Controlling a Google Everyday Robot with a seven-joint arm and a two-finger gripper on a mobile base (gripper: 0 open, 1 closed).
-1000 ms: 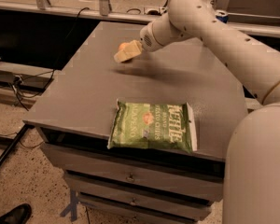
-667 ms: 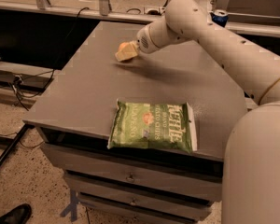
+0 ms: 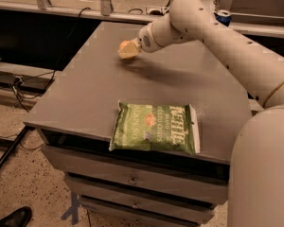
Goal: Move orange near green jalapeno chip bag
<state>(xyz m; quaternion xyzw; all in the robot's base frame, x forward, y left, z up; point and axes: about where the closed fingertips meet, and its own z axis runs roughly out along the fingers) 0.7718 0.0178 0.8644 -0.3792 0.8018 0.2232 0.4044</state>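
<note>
The green jalapeno chip bag (image 3: 155, 128) lies flat near the front edge of the grey table (image 3: 80, 93), with white "Kettle" lettering. My gripper (image 3: 127, 49) hovers over the far middle of the table, well behind the bag. It is shut on the orange (image 3: 124, 45), of which only a small orange-coloured patch shows between the pale fingers. The gripper holds it just above the tabletop and casts a shadow to its right.
A blue soda can (image 3: 223, 17) stands at the table's far right, behind my arm (image 3: 217, 37). The table has drawers (image 3: 132, 179) below its front. Cables and a dark shelf lie on the left, and a shoe (image 3: 12, 217) shows at the bottom left.
The gripper has stayed almost in place with the orange in it. The arm's upper part has stayed about where it was, with the blue can still showing behind it.
</note>
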